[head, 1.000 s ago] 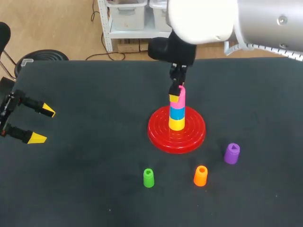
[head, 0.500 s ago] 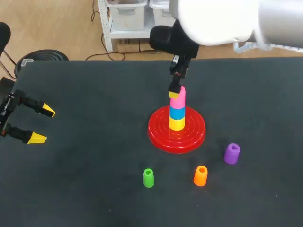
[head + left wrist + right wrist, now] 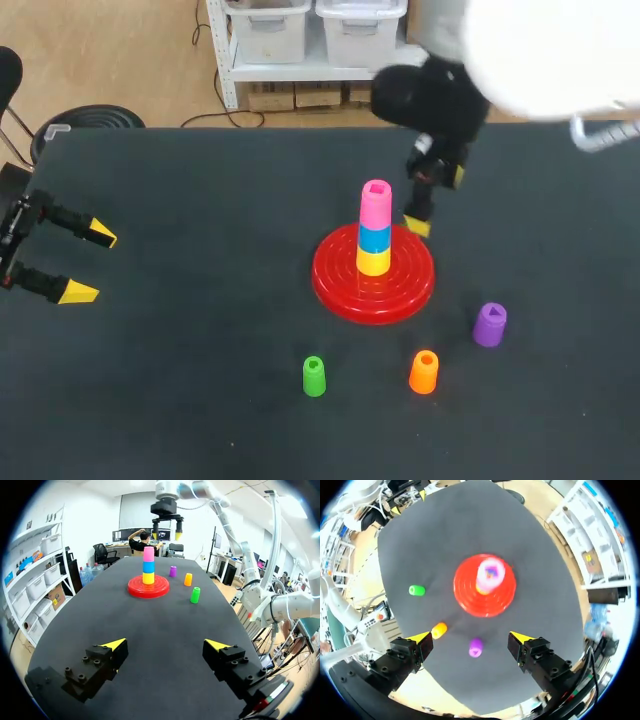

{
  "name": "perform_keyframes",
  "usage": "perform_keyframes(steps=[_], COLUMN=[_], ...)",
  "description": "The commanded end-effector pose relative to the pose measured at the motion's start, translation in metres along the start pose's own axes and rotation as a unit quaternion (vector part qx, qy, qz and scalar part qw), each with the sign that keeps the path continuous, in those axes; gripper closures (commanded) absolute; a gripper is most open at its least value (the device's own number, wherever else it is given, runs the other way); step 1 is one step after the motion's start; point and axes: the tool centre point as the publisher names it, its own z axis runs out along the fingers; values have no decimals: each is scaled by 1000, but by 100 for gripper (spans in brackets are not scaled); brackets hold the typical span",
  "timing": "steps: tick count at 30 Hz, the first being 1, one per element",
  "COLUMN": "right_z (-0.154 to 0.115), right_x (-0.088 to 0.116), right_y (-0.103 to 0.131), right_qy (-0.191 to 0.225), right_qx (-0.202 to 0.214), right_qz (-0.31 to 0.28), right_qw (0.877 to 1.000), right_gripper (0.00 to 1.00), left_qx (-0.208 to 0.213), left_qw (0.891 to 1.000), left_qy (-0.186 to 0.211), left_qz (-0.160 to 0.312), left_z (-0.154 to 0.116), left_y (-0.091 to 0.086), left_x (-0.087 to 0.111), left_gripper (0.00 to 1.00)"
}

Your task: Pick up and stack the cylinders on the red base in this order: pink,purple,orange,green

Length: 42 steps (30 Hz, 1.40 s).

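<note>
Head view. We are looking down on the dark table (image 3: 200,400). The red base (image 3: 335,278) is sitting just right of centre. It is carrying a stack of three: a yellow cylinder (image 3: 373,262), a blue cylinder (image 3: 375,238) and the pink cylinder (image 3: 376,205) on top. The right gripper (image 3: 437,202) is hanging just to the right of the pink cylinder, apart from it and holding nothing. In the lower right we are seeing the purple cylinder (image 3: 490,324), the orange cylinder (image 3: 424,371) and the green cylinder (image 3: 314,376) standing in a loose row. The left gripper (image 3: 90,264) is waiting at the left edge with its fingers spread, well apart from everything.

Left wrist view. The left gripper (image 3: 165,644) is gaping and empty. The base (image 3: 135,587) and pink cylinder (image 3: 148,554) are standing far ahead of it, with the right gripper (image 3: 166,530) hanging above and beyond the stack.

Right wrist view. The right gripper (image 3: 470,638) is standing released over the table. The purple cylinder (image 3: 475,647) is showing between its tips, touching neither. The base (image 3: 465,592) and pink cylinder (image 3: 491,572) are lying ahead of the gripper.
</note>
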Motion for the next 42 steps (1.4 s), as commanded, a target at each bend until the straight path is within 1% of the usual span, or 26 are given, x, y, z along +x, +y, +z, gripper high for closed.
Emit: perform_keyframes(steps=[1,2,9,13,15,17,23,32,42], right_z=[20,25,68,88,97,103,114,123,131], right_x=[46,51,99,114,117,118,113,111,95], right_y=[11,13,17,14,13,11,4,-8,-18], right_qy=[-23,-27,-17,-16,-22,-37,-55,-62,-54], right_qx=[49,43,28,38,42,45,55,68,63], right_qz=[29,36,107,123,127,131,126,118,88], right_qw=[998,998,994,992,991,990,989,989,993], right_gripper=[0,0,0,0,0,0,0,0,0], left_qx=[0,0,0,0,0,0,0,0,0], left_qw=[1000,1000,1000,1000,1000,1000,1000,1000,1000], left_qy=[-1,-1,-1,-1,-1,-1,-1,-1,-1], left_qz=[1,1,1,1,1,1,1,1,1], left_z=[0,0,0,0,0,0,0,0,0], left_y=[0,0,0,0,0,0,0,0,0], left_x=[1,1,1,1,1,1,1,1,1], left_gripper=[0,0,0,0,0,0,0,0,0])
